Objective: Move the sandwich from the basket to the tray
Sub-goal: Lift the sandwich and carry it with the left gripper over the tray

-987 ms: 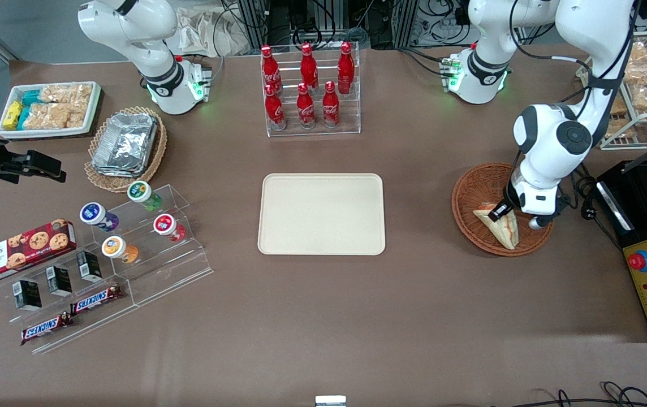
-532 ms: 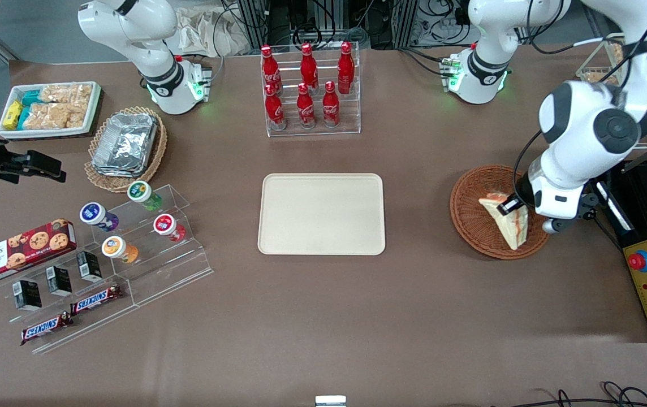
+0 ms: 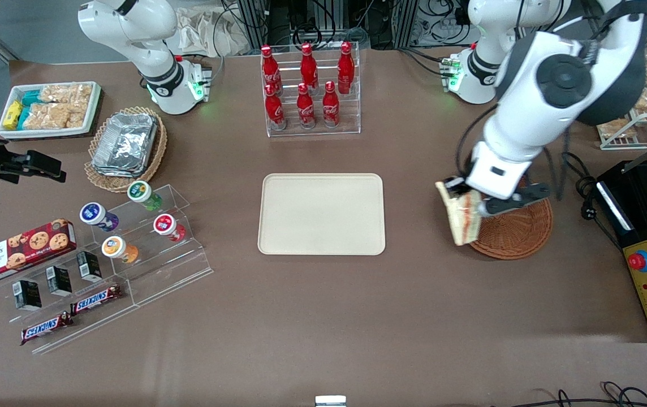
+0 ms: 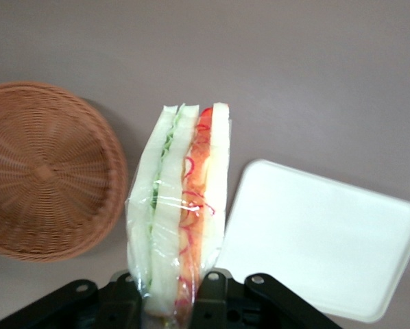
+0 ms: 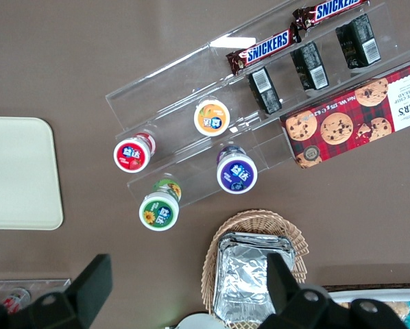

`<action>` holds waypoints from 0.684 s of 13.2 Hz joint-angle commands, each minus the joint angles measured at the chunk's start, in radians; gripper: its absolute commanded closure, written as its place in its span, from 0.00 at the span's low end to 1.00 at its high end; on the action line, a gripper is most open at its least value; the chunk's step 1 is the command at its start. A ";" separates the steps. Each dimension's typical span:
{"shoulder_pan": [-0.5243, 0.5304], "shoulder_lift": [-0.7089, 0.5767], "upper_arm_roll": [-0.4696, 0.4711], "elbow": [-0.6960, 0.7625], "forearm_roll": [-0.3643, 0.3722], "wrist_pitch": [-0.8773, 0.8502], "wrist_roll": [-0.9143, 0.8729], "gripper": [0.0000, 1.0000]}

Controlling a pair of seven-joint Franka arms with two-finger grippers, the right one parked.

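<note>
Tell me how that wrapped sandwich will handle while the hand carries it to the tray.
The sandwich is probably soft: layered bread in clear film, so the hand, shut on its lower end, may squash it. The film could be slippery. Held upright past the basket, it may sag before reaching the tray.

The sandwich (image 4: 181, 205) shows pale white bread with a green layer and red-orange strips under clear wrap, pinched in the black gripper (image 4: 171, 301) above the brown table (image 3: 323, 316). The basket (image 4: 44, 171) is reddish-brown woven wicker. The tray (image 3: 322, 213) is plain cream-beige, though it looks nearly white in the wrist view, perhaps from glare.
</note>
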 commanded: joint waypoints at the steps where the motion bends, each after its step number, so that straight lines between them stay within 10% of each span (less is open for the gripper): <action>1: -0.054 0.139 -0.091 0.055 0.159 0.050 -0.071 1.00; 5: -0.194 0.391 -0.091 0.052 0.401 0.206 -0.348 1.00; 9: -0.240 0.520 -0.088 0.052 0.469 0.317 -0.384 1.00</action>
